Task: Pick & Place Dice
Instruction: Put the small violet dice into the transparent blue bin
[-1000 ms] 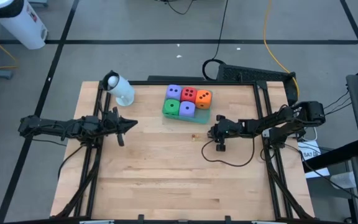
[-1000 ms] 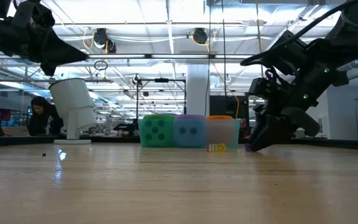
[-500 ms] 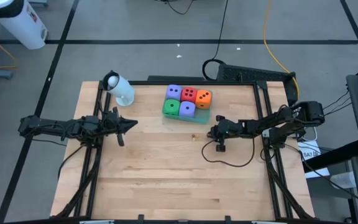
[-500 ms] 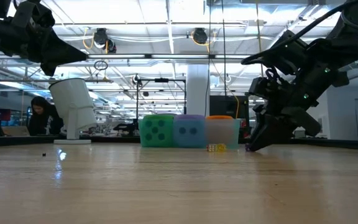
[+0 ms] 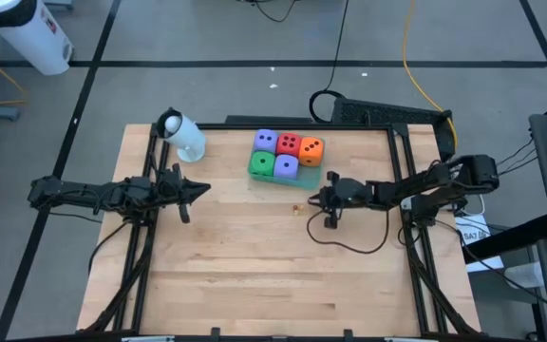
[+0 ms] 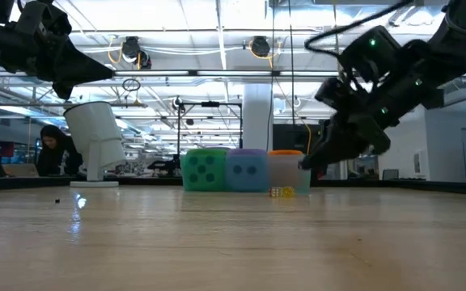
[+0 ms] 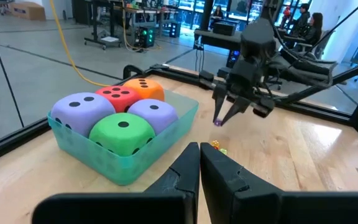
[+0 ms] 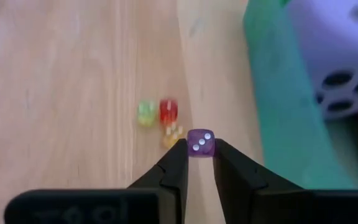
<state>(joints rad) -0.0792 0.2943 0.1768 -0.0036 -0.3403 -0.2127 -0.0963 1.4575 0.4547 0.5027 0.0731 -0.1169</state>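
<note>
Right hand point(image 8: 198, 158) clamped on small purple die point(image 8: 199, 142) above table; left hand point(image 7: 199, 163) together

No printed text, label, brand or sign can be read in any view, save a few letters on the white sheet by the table's right edge. Otherwise only pips are seen: three white pips on the small purple die point(image 8: 199, 143), one dark pip on the green die point(image 7: 122, 129).

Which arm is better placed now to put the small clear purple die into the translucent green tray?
Right. The right gripper is shut on the small clear purple die, in the air just beside the translucent green tray. The left gripper is shut, empty and farther away.
</note>
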